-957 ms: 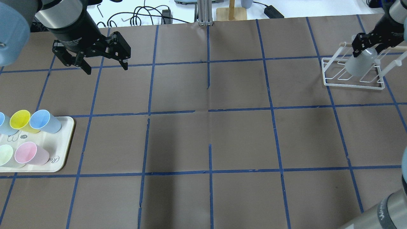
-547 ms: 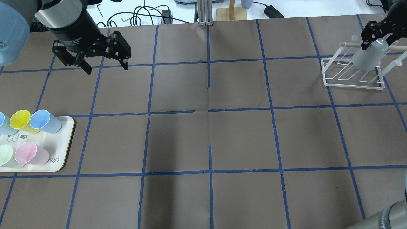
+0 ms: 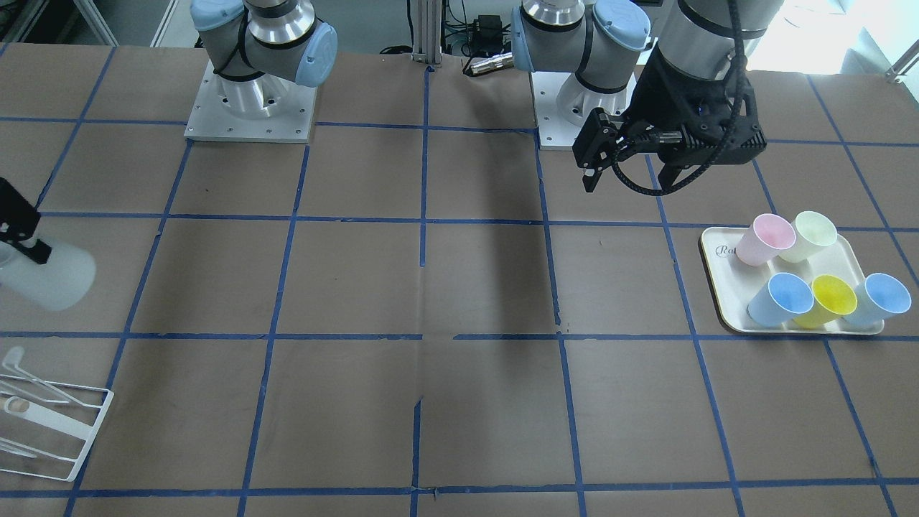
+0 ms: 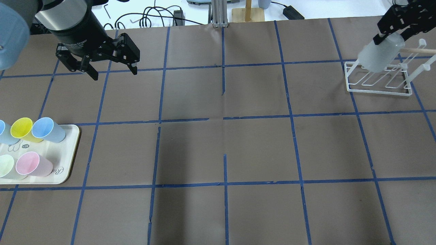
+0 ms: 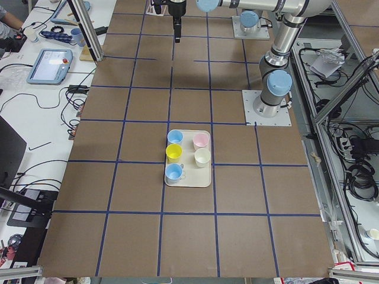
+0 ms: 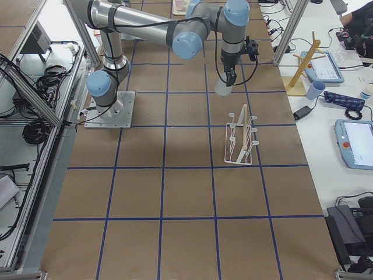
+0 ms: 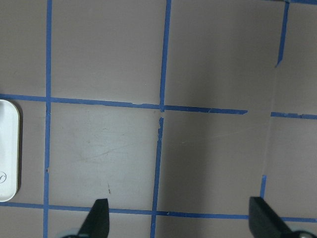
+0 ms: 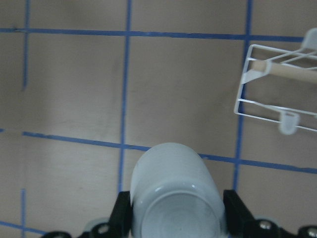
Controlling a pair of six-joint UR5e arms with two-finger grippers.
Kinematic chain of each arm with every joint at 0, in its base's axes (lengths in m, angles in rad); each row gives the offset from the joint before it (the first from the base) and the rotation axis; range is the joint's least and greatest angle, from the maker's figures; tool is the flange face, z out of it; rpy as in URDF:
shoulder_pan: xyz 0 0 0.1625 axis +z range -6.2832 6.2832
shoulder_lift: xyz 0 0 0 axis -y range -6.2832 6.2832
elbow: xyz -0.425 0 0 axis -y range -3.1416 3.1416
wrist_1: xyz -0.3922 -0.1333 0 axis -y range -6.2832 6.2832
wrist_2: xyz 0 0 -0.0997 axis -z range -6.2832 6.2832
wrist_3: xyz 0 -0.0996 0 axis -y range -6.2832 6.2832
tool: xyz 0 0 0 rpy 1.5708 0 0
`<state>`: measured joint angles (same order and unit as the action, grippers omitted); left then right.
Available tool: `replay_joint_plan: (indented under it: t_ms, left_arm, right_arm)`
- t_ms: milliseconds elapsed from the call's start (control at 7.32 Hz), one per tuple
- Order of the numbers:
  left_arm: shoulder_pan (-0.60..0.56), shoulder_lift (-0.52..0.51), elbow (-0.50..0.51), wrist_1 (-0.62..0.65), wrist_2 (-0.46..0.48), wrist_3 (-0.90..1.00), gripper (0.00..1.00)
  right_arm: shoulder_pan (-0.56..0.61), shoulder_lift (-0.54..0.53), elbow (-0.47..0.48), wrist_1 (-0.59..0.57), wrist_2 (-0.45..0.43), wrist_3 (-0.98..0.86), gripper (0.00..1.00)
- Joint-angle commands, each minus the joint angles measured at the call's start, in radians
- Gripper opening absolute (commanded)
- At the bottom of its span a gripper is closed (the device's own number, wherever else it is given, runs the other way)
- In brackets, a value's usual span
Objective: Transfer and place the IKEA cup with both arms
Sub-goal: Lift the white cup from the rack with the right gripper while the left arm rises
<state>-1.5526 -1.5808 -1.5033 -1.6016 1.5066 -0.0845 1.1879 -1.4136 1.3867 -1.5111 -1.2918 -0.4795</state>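
Observation:
The IKEA cup [image 4: 376,56], pale grey and tilted, hangs in my right gripper [image 4: 391,36], which is shut on it. It is held in the air over the left end of the white wire rack [image 4: 378,86]. In the right wrist view the cup [image 8: 173,188] sits between the two fingers [image 8: 121,213], with the rack [image 8: 272,89] at the upper right. The front view shows the cup [image 3: 50,276] at the left edge, above the rack [image 3: 50,431]. My left gripper [image 4: 114,74] is open and empty, high over the far left of the table [image 3: 632,183].
A cream tray [image 4: 68,160] at the table's left edge holds several coloured cups: light blue, yellow [image 4: 22,129], pink [image 4: 32,164] and pale green. A wooden stand [image 4: 248,13] and cables lie beyond the table's far edge.
My right gripper has carried the grey cup up off the rack and then leftward, to the rack's left end. The left arm has not moved.

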Motion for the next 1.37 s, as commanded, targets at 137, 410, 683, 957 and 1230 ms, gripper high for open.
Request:
replay_joint_plan:
  t_ms: [137, 410, 683, 957, 1230]
  left_arm:
    - [0.164, 0.030, -0.035, -0.105, -0.350, -0.001, 1.00]
    - [0.216, 0.076, -0.159, -0.089, -0.716, -0.021, 1.00]
    - [0.218, 0.093, -0.205, -0.089, -1.039, -0.035, 1.00]
    - [0.195, 0.085, -0.242, -0.049, -1.274, -0.040, 1.00]
    - [0.145, 0.064, -0.370, 0.204, -1.399, -0.063, 1.00]
  right_arm:
    - [0.024, -0.016, 0.012, 0.268, 0.473, -0.007, 0.33]
    - [0.057, -0.025, 0.017, 0.426, 0.700, -0.065, 0.30]
    - [0.076, -0.036, 0.081, 0.521, 0.830, -0.251, 0.30]
    - [0.081, -0.062, 0.168, 0.638, 0.958, -0.396, 0.30]
    - [0.120, -0.071, 0.199, 0.684, 1.038, -0.415, 0.31]
